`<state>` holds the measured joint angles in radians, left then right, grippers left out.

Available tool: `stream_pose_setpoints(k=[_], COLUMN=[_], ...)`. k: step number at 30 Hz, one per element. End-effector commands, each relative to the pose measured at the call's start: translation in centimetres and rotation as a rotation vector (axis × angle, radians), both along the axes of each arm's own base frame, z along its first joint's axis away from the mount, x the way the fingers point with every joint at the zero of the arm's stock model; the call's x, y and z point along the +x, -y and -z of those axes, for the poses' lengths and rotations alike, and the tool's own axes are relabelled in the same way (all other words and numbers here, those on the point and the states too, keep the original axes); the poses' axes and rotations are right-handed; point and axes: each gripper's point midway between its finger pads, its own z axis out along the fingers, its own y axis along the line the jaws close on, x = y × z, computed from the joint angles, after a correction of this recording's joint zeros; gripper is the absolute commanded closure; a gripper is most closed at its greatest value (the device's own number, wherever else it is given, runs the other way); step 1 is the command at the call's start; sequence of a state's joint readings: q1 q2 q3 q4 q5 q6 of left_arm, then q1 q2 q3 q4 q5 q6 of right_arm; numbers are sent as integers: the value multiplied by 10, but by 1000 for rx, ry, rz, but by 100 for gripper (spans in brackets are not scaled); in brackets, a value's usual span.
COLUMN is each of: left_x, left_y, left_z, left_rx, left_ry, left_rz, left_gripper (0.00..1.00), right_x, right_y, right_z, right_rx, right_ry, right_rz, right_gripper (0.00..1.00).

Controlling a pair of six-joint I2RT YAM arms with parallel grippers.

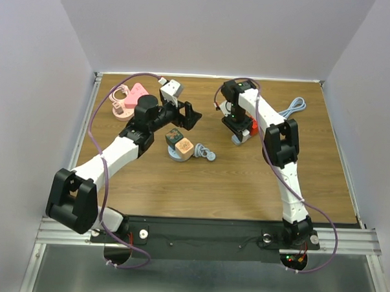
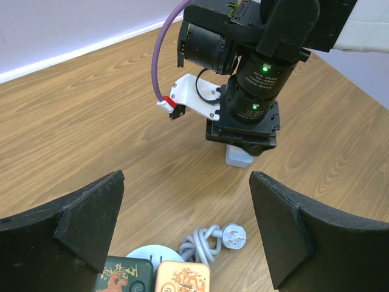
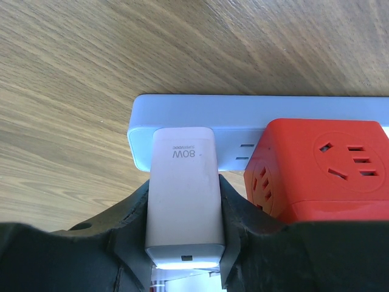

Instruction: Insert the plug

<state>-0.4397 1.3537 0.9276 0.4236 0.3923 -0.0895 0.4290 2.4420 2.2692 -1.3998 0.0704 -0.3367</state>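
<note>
The plug, a white 80W charger block [image 3: 184, 194], is clamped between the jaws of my right gripper [image 3: 185, 185], which is shut on it. Its front end sits against the face of the light blue power strip [image 3: 255, 115], at the strip's left end. A red cube adapter [image 3: 328, 167] sits on the strip just to the right. From above, the right gripper [image 1: 239, 132] points down over the strip [image 1: 236, 141] at the table's back middle. The prongs are hidden. My left gripper [image 1: 190, 115] hovers open to the left, nothing between its fingers [image 2: 91, 225].
A round white base with a green and an orange cube [image 1: 179, 145] lies mid-table, beside a coiled grey cable with a three-pin plug [image 2: 233, 235]. A pink object [image 1: 129, 99] sits at back left. The strip's grey cord [image 1: 294, 108] trails back right.
</note>
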Motion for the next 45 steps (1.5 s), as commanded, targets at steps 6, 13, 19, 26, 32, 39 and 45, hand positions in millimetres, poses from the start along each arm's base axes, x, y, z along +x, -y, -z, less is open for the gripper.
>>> stream_pose_setpoints(k=[6, 13, 19, 26, 32, 39, 45], left_x=[10, 11, 15, 27, 23, 18, 6], left_y=[2, 3, 1, -39, -85, -125, -151], left_z=[-36, -40, -48, -67, -76, -70, -81], left_rx=[-24, -25, -33, -125, -149, -90, -65], left_ry=[66, 59, 50, -14, -34, -73, -25], left_rz=[-25, -22, -48, -263, -456, -643, -740], left_gripper=[5, 5, 5, 2, 1, 1, 1], right_x=[63, 73, 72, 68, 59, 22, -11], right_y=[-96, -106, -91, -73, -32, 21, 92], right_z=[-1, -51, -88, -156, -186, -214, -245], right_rx=[338, 424, 400, 489, 554, 651, 691], right_ry=[276, 404, 502, 710, 884, 1109, 1358], right_rz=[-56, -70, -47, 73, 286, 509, 784], right_gripper=[40, 28, 24, 11, 0, 0, 0])
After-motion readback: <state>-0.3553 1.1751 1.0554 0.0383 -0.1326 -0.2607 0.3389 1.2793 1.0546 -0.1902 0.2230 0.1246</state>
